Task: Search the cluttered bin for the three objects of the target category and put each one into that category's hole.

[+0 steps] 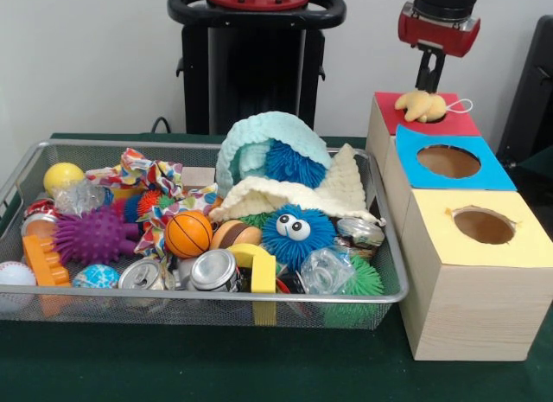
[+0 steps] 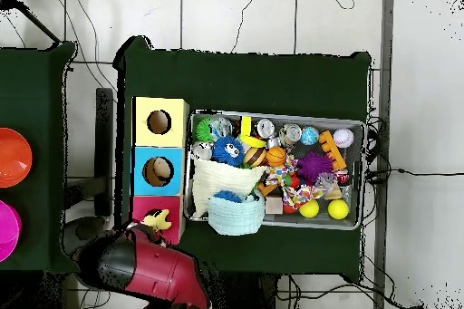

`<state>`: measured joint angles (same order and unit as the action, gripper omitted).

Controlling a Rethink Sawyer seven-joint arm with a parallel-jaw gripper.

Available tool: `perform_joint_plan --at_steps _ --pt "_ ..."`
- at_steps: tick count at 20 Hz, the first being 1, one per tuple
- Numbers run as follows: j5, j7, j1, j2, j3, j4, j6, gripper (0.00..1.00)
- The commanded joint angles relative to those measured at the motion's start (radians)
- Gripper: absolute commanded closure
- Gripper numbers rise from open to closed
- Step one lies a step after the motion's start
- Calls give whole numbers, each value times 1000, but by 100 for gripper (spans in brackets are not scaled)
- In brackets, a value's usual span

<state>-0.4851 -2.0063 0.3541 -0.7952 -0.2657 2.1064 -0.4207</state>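
**Plush toy on the red box, gripper above it**

Far to the left of the gripper (image 1: 429,73), and lower: a wire bin (image 1: 199,296) crammed with clutter. From its left end: a white baseball (image 1: 15,275), an orange block (image 1: 43,260), a yellow ball (image 1: 63,176), a purple spiky ball (image 1: 93,236), a small basketball (image 1: 187,234), cans (image 1: 212,270), a blue fuzzy ball with eyes (image 1: 296,232), a cream cloth (image 1: 333,192) and a mint cloth (image 1: 259,138). Right of the bin: three boxes in a row, yellow-topped (image 1: 477,272), blue-topped (image 1: 449,164), red-topped (image 1: 423,118). Directly beneath the gripper, resting on the red top over its hole: a yellow plush toy (image 1: 421,105). Clenched; just above the toy, seemingly apart from it.
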Motion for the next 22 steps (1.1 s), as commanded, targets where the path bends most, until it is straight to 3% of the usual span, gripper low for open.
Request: perform_joint_plan --at_steps 1,22 --pt "-43 -234 -38 31 63 75 95 100" --pt "-63 -272 -6 61 62 64 116 100"
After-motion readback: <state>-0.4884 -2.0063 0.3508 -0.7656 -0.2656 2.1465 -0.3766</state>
